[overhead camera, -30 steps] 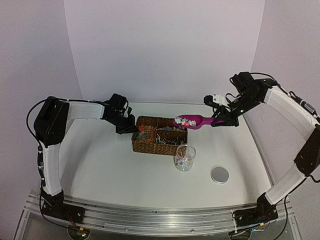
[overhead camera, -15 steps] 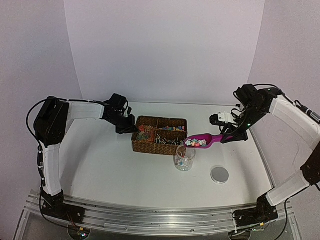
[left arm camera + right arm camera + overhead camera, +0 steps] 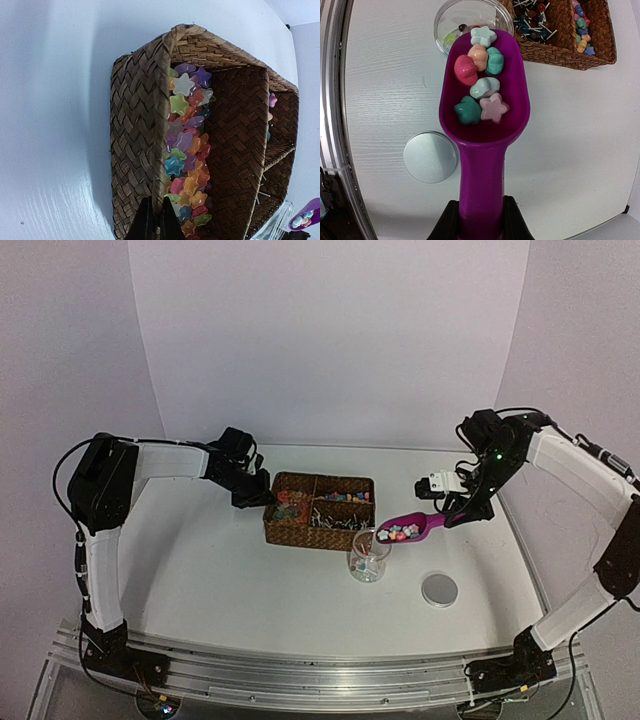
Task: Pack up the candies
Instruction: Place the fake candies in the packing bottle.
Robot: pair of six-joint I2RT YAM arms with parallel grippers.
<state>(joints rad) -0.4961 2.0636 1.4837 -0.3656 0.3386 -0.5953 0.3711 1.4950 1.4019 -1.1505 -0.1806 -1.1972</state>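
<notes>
Scene: a white table [image 3: 230, 570] with two arms reaching in from the near edge, one to each side of a wicker basket [image 3: 300, 537] at the middle.
Right gripper [image 3: 455, 515]: its fingers are clamped on the handle of a magenta scoop [image 3: 412, 527], narrowly parted to the handle's width. The scoop is held off the table with its mouth pointing left.
Scoop load: seven candies [image 3: 481, 85] lie in the bowl, in pink, peach, teal and pale mint. A pale star sits right at the lip.
Scoop position: the lip is over the right rim of a clear glass jar [image 3: 369, 556], which stands just near of the basket.
Jar contents: a few candies lie on the bottom, seen through the open top in the right wrist view.
Lid: a round silver lid [image 3: 439, 589] lies flat on the table, near and right of the jar and apart from it.
Left gripper [image 3: 152, 222]: closed tight, pinching the rim of the basket's left wall.
Basket: woven and brown, split into compartments. The left one holds a heap of star-shaped candies in many colours, and another holds white-sticked lollipops [image 3: 532, 25].
</notes>
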